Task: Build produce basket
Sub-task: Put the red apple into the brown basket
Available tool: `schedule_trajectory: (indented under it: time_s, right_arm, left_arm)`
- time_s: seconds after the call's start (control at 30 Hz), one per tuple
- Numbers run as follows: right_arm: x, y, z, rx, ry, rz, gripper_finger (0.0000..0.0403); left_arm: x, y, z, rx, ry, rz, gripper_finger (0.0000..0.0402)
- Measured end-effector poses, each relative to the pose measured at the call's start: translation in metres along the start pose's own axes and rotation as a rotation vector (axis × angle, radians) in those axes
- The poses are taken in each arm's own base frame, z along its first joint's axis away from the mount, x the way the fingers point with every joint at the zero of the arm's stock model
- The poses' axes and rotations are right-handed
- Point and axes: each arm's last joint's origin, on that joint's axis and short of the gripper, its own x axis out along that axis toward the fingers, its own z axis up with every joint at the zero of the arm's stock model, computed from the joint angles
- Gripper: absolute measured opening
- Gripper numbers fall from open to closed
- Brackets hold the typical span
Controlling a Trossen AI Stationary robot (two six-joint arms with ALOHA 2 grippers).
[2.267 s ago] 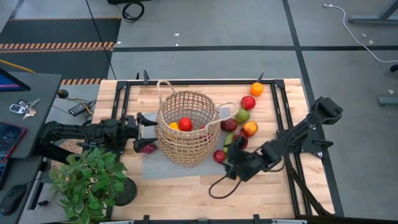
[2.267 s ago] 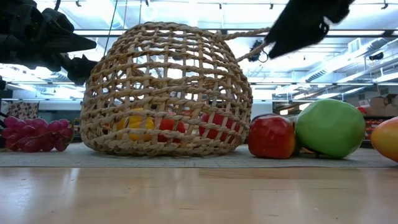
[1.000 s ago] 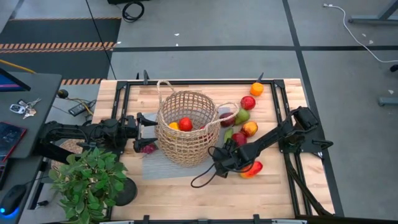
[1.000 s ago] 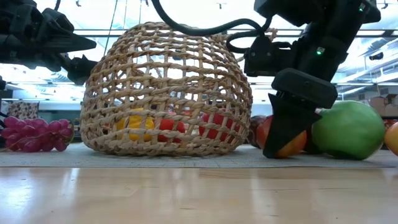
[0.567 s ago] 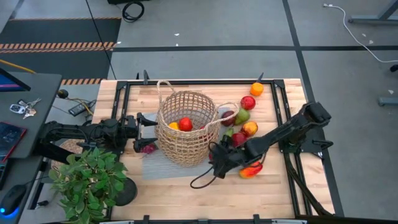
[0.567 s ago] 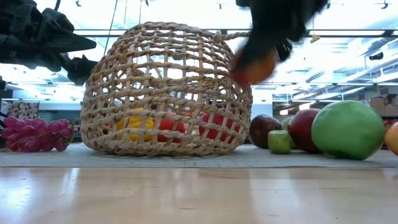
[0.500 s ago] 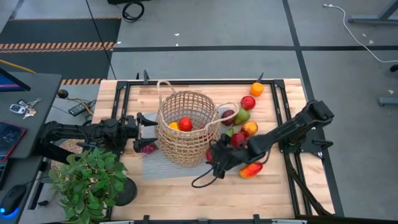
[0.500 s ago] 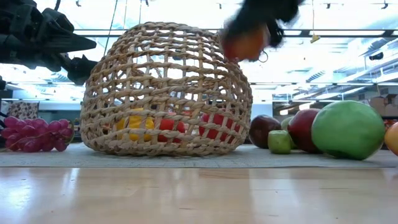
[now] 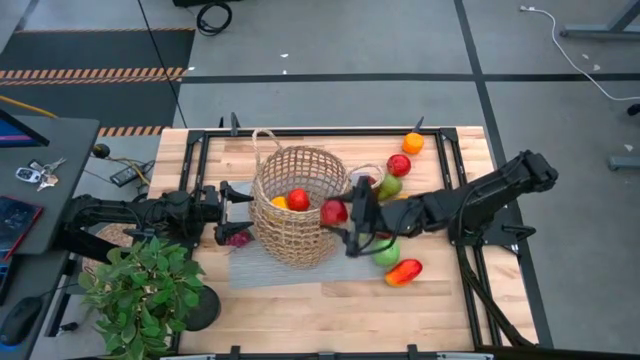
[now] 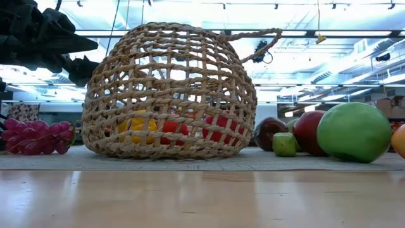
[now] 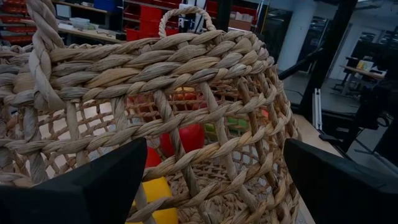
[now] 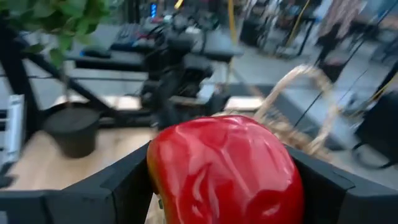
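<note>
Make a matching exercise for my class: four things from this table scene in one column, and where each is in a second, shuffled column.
1 red apple
2 grapes
3 orange
4 left gripper

A far right corner of the table
B held by the right gripper at the basket rim
C open, beside the basket
D on the mat, left of the basket

1-B, 2-D, 3-A, 4-C

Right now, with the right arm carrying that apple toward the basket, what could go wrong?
1. The right gripper holds the apple at the basket rim, not clearly over the opening; released here, it might hit the rim and roll off.
2. The loop handle lies close to the right arm and could snag.
3. The left gripper, jaws open, flanks the basket without clamping it, so a bump could shift it.
</note>
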Motion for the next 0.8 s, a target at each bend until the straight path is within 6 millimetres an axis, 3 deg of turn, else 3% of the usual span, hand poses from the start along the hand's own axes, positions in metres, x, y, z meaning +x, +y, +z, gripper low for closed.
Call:
schedule_trajectory:
  time_s: [0.4,0.67,0.8]
  right_arm:
    - [0.016,-0.037,0.019,-0.407,-0.143,-0.200,0.0301]
    - [0.013,-0.042,0.034,-0.865,-0.194,-0.351,0.0301]
    - [0.012,-0.043,0.036,-0.933,-0.173,-0.403,0.0301]
  left_arm:
    - [0.000,0.000,0.000,0.000,0.000,0.000,0.0386]
    - [0.000,0.000,0.000,0.000,0.000,0.000,0.0386]
    - [0.000,0.000,0.000,0.000,0.000,0.000,0.0386]
